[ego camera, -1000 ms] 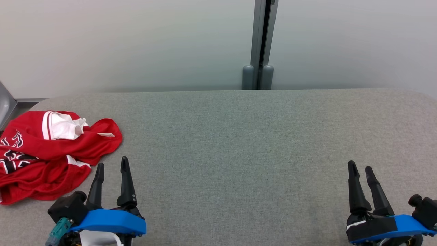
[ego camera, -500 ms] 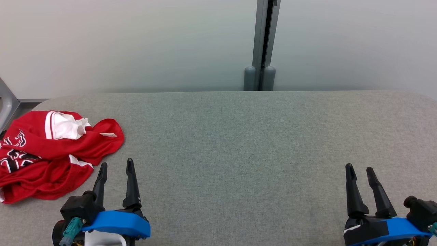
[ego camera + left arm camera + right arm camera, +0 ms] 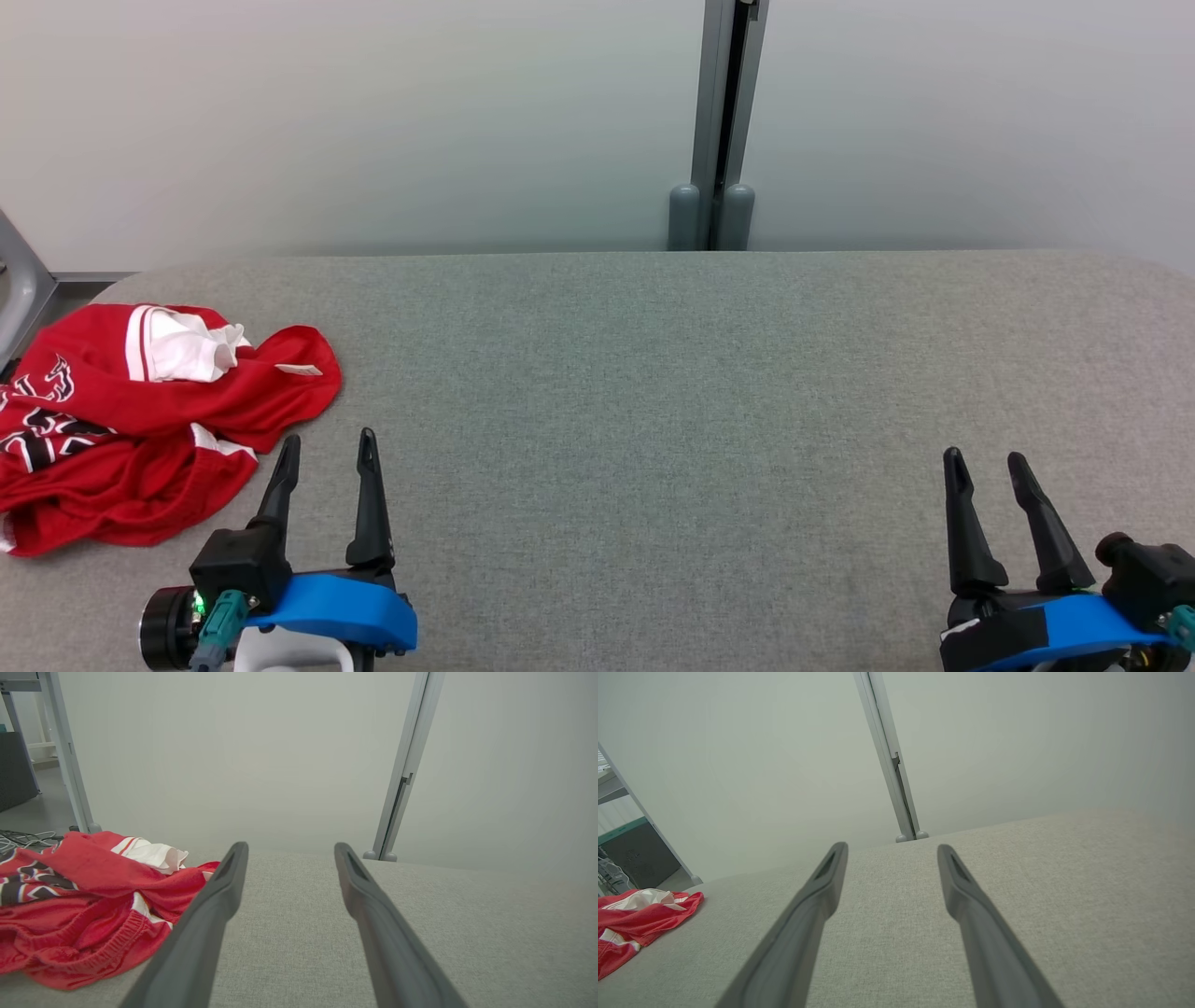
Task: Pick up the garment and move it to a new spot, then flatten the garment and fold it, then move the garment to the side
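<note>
The crumpled red garment (image 3: 140,420), heaped at nine o'clock on the grey bench (image 3: 653,392), looks light, limp and slippery, so the released, empty left hand (image 3: 328,437) beside it should probably pinch a bunched near edge; the right hand (image 3: 984,455) is likewise released.

Garment (image 3: 140,420): soft knit cloth, red with white panels, matt, ribbed along one edge. Table (image 3: 653,392): grey woven fabric cover, matt, finely rough. Left gripper (image 3: 328,436) and right gripper (image 3: 984,455): smooth matt dark plastic fingers on a smooth blue plastic mount (image 3: 336,611). Post (image 3: 719,112): grey metal, satin finish
</note>
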Robot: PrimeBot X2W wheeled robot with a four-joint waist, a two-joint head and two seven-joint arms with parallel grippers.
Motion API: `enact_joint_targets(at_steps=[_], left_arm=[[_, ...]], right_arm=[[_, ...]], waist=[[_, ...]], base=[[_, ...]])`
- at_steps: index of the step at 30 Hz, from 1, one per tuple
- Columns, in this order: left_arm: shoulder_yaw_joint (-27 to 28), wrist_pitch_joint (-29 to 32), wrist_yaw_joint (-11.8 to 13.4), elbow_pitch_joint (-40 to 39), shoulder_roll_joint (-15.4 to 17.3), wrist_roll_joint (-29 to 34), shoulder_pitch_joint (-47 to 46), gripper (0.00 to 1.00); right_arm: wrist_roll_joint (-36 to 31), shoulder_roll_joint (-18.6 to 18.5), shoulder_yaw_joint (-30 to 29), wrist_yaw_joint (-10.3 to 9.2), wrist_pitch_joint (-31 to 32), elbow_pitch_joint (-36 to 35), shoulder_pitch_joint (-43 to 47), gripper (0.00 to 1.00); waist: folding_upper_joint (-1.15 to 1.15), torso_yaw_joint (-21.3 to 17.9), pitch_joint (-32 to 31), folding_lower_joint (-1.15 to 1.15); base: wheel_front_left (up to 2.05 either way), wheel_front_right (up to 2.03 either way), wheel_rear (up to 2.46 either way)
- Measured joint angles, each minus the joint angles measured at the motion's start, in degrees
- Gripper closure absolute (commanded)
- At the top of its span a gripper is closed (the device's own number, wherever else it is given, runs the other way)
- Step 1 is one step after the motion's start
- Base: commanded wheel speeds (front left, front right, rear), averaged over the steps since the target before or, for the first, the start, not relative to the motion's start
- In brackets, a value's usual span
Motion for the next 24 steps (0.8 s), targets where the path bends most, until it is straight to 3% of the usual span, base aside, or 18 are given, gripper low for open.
enact_joint_targets(at_steps=[17,24], left_arm=[[-1.21,1.75,0.83,-1.74,0.44,4.48,0.3,0.0],[-1.22,3.01,0.69,-2.15,0.24,2.5,0.4,0.0]], right_arm=[[-6.53,-0.08,-0.27,0.01,0.08,-0.57,0.54,0.0],[-6.71,-0.1,-0.3,0.01,0.65,-0.55,0.71,0.0]], waist=[[0.0,0.16,-0.2,0.0],[0.0,0.19,-0.09,0.0]], base=[[0.0,0.0,0.0],[0.0,0.0,0.0]])
